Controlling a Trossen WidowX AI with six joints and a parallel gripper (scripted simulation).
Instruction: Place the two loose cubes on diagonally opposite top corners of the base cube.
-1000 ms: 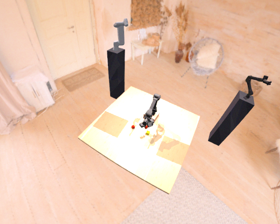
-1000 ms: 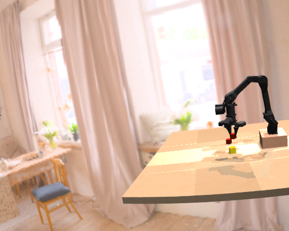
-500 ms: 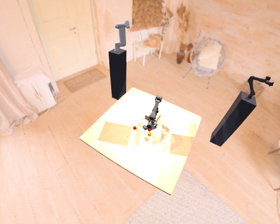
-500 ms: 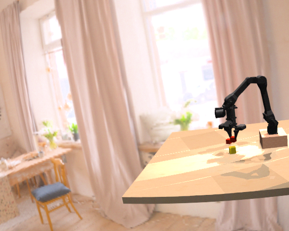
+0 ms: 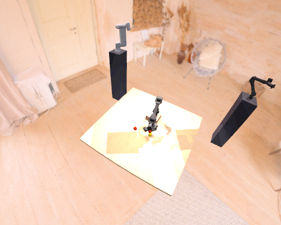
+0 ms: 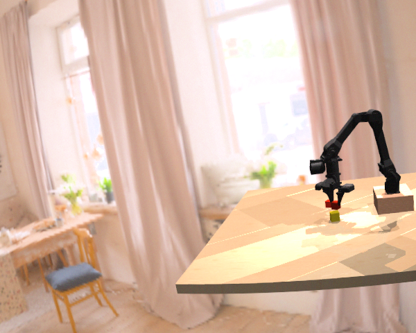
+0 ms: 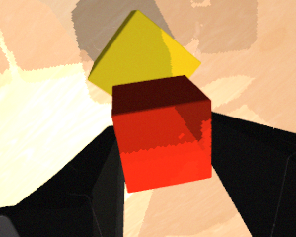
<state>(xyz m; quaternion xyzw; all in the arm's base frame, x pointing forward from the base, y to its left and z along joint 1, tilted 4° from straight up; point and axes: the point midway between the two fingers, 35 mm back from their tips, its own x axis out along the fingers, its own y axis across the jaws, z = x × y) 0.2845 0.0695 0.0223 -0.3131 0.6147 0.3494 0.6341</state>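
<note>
My gripper (image 5: 150, 131) (image 6: 335, 205) (image 7: 159, 128) is shut on a red cube (image 7: 163, 160), one finger at each side. The held cube is in the air above the table. The yellow base cube (image 5: 150, 134) (image 6: 334, 216) (image 7: 143, 51) stands on the table. In the wrist view it is beyond the held cube, turned about a corner relative to it and partly hidden by it. In the exterior view the held cube appears just above the base cube. The other red cube (image 5: 135, 128) (image 6: 328, 203) lies on the table apart from the base cube; it is not in the wrist view.
The arm stands on a brown block (image 6: 393, 205) on the wooden table (image 5: 122, 142) (image 6: 258, 250). Bright light and shadow patches cover the table. Two dark pillars (image 5: 118, 75) (image 5: 233, 119) carrying other arms stand beyond its edges.
</note>
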